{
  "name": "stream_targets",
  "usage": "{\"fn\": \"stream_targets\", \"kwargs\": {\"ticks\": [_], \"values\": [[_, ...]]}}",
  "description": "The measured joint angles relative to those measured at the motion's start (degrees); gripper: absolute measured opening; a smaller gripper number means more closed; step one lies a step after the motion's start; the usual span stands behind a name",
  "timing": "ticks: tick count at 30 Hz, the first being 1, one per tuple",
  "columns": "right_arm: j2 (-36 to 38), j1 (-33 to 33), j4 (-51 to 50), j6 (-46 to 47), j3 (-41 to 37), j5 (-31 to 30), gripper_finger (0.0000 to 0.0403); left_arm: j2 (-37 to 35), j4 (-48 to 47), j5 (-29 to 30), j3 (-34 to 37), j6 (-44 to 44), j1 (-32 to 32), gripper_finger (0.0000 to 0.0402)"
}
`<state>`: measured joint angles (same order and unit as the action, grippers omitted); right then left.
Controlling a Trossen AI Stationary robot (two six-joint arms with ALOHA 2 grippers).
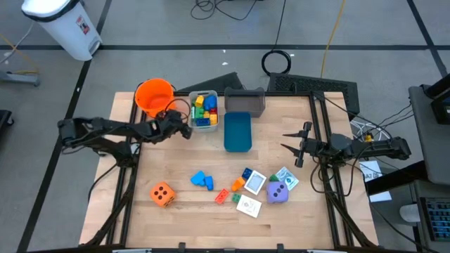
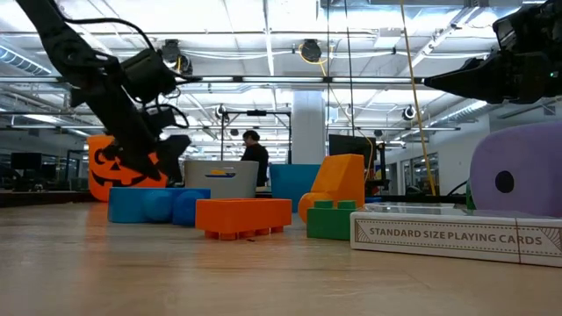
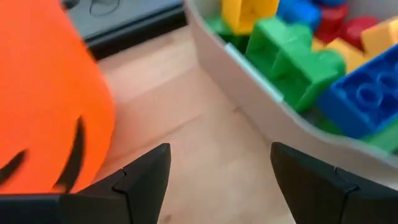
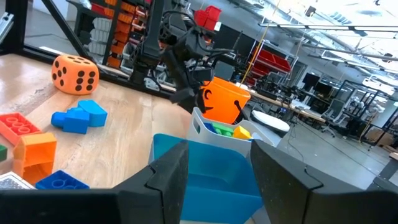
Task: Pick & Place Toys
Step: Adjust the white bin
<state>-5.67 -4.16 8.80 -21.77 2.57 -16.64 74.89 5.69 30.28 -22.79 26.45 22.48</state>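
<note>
My left gripper (image 1: 184, 127) is open and empty just left of the grey bin (image 1: 204, 109) full of coloured blocks (image 3: 298, 56), beside the orange pumpkin bucket (image 1: 154, 96). My right gripper (image 1: 292, 143) is open and empty at the table's right, fingers pointing left toward the blue bin (image 1: 238, 131). Loose toys lie on the near half of the table: an orange dotted die (image 1: 162, 194), blue blocks (image 1: 202, 180), an orange block (image 1: 237, 185), a red block (image 1: 221, 196), a purple die (image 1: 278, 192) and picture cards (image 1: 249, 205).
A second grey bin (image 1: 245, 101) stands at the far edge behind the blue bin. A black frame (image 1: 316, 84) and cables lie past the far right corner. Bare wood shows between the bins and the loose toys.
</note>
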Motion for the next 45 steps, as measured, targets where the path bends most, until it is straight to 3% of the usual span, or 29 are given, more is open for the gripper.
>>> {"fn": "stream_targets", "kwargs": {"ticks": [10, 20, 28, 34, 45], "values": [[0.0, 0.0, 0.0, -0.3, 0.0, 0.0, 0.0169, 7.7, 15.4, 0.4, 0.0, -6.2, 0.0, 0.0285], [0.0, 0.0, 0.0, -0.3, 0.0, 0.0, 0.0169, 8.4, 20.5, 1.3, -0.1, -15.2, 1.1, 0.0285], [0.0, 0.0, 0.0, -0.3, 0.0, 0.0, 0.0169, 8.4, 21.6, 0.9, -0.1, -14.0, 5.4, 0.0285], [0.0, 0.0, 0.0, -0.3, 0.0, 0.0, 0.0169, 8.4, 21.7, -1.8, -0.1, -6.8, 8.5, 0.0285], [0.0, 0.0, 0.0, -0.4, 0.0, 0.0, 0.0169, 8.4, 21.1, -3.5, -0.1, -7.7, 7.3, 0.0285]]}}
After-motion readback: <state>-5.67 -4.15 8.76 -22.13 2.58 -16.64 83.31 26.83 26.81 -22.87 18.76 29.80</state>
